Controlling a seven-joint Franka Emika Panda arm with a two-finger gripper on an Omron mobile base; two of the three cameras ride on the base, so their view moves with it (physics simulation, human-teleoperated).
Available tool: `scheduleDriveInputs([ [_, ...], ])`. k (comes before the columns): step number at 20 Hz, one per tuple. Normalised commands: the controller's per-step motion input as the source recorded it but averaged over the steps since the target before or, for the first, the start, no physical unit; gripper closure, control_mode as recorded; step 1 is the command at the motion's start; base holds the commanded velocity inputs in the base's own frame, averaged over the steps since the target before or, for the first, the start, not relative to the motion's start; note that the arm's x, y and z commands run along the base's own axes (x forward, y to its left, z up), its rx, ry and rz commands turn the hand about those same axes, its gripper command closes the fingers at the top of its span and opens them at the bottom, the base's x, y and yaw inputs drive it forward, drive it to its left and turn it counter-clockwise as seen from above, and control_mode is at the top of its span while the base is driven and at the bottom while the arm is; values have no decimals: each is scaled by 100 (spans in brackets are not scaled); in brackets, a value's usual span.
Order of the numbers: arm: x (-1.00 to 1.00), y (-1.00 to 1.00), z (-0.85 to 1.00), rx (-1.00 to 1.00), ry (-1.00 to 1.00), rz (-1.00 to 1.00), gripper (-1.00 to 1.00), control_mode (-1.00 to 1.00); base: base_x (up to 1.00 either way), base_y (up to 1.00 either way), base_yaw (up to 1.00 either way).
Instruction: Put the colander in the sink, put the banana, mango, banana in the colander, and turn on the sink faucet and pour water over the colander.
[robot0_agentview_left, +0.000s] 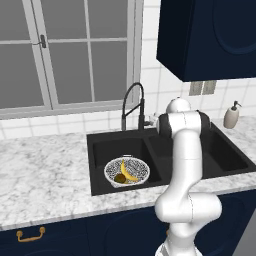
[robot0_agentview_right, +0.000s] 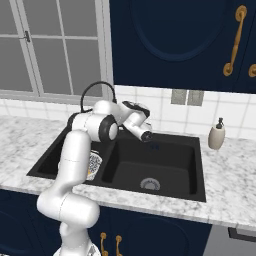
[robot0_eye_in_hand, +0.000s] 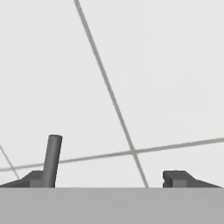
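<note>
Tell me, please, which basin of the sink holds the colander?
The left basin, the one below the faucet. The colander sits in it with a banana inside; the right basin shows just its silver drain.

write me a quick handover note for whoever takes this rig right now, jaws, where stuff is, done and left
Gripper: jaws open, nothing between them, up at the white tiled wall behind the sink; a thin grey rod stands by one fingertip, probably the faucet lever.
Colander: sitting in the left basin of the sink.
Fruit: one banana and the mango lie in the colander; a second banana I cannot make out.
Sink faucet: spout arches toward the left basin; no water visible.
Done: colander placed, fruit in.
Left: confirm the second banana, get water running over the colander.
</note>
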Motion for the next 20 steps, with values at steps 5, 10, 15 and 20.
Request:
scheduleDriveInputs([
  [5, 0, -78, -76, 13, 10, -5, -100, -100, 0, 0, 0],
  [10, -8, -96, -92, 15, 11, -6, -100, -100, 0, 0, 0],
  [15, -30, -48, 17, 12, -2, -1, -100, -100, 0, 0, 0],
  [20, -71, -29, 50, 9, -13, 0, -100, -100, 0, 0, 0],
])
